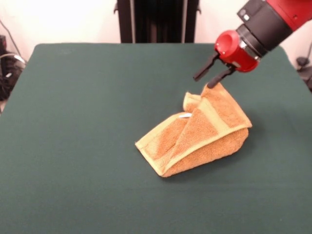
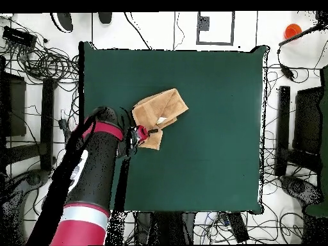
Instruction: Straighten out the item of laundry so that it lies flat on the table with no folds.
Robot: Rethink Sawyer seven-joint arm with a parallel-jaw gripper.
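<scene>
The mustard-tan towel [image 1: 197, 139] lies folded over itself on the dark green table [image 1: 87, 146], right of the middle, with one corner raised at its far right side. It also shows in the overhead view [image 2: 161, 107]. My gripper [image 1: 204, 81] comes in from the upper right and hangs just above that raised corner. Its two black fingers [image 1: 204, 69] stand apart with nothing between them, and the right fingertip is at the corner's edge. In the overhead view the gripper [image 2: 148, 132] is at the towel's lower left end.
The table [image 2: 218, 160] stretches well beyond the towel on every side. The robot's black pedestal [image 1: 156, 19] stands behind the far edge. Cables and equipment [image 2: 38, 64] lie on the floor around the table.
</scene>
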